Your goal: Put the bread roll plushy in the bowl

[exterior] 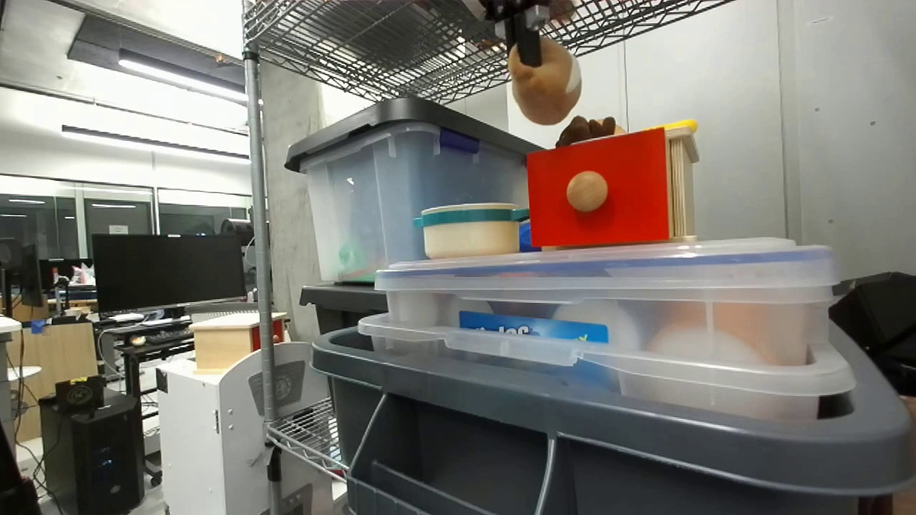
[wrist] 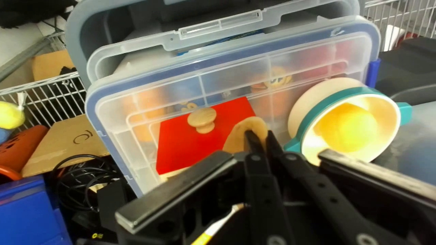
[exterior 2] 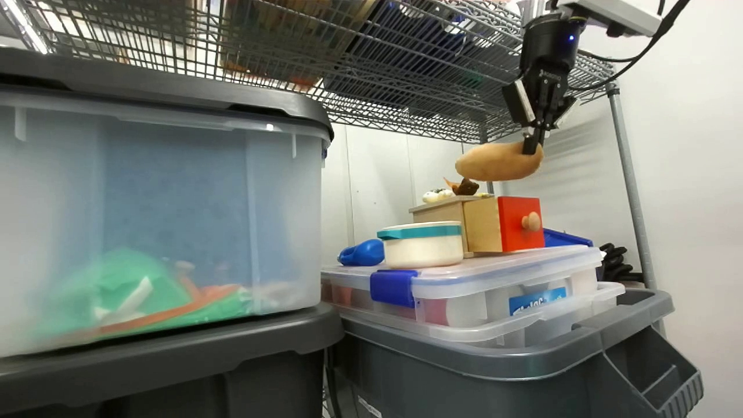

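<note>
my claw point(exterior 2: 533, 146) is clamped on the bread roll plushy point(exterior 2: 493, 162) near one end, leaving most of its length free, i'd guess so the loose end can enter the bowl point(exterior 2: 422, 248) first. i hold it higher than the red drawer point(exterior 2: 514, 223), likely to clear it. the bowl stands mouth up nearby, something yellow point(wrist: 347, 127) inside. i point downward, not yet over it.

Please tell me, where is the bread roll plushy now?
In an exterior view, the bread roll plushy is right of centre, held by the gripper above the red drawer front; in the wrist view, it appears left of the bowl.
</note>
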You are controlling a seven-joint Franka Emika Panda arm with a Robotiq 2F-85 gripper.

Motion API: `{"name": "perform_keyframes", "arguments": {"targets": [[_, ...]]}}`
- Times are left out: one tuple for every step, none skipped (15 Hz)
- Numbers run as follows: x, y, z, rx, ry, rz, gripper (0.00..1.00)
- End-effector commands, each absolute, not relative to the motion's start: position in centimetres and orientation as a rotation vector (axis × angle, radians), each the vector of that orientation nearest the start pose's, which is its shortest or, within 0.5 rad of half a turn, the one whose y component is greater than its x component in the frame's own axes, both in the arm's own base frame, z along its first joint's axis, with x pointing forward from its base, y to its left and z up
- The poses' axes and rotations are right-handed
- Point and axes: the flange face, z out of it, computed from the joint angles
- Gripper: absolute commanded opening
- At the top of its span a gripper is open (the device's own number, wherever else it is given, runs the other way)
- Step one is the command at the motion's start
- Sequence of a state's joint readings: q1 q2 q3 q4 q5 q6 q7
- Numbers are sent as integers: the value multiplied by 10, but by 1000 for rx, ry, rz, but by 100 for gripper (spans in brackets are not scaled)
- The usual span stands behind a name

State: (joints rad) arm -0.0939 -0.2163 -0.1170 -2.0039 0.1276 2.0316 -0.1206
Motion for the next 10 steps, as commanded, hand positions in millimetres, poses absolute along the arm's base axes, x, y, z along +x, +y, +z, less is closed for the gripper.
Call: {"name": "perform_keyframes", "arguments": {"targets": [[503,-87,582,-3003,196,-386,1],[505,-84,580,-3000,199,-389,1],[507,-81,579,-2999,201,-389,1],[510,-78,577,-2996,208,-390,1],[513,-74,575,-2992,221,-395,1],[518,-70,572,-2981,229,-385,1],[521,-67,569,-2977,245,-377,1],[525,-62,566,-2970,251,-371,1],[528,-57,563,-2965,255,-364,1],[533,-51,559,-2957,256,-361,1]]}}
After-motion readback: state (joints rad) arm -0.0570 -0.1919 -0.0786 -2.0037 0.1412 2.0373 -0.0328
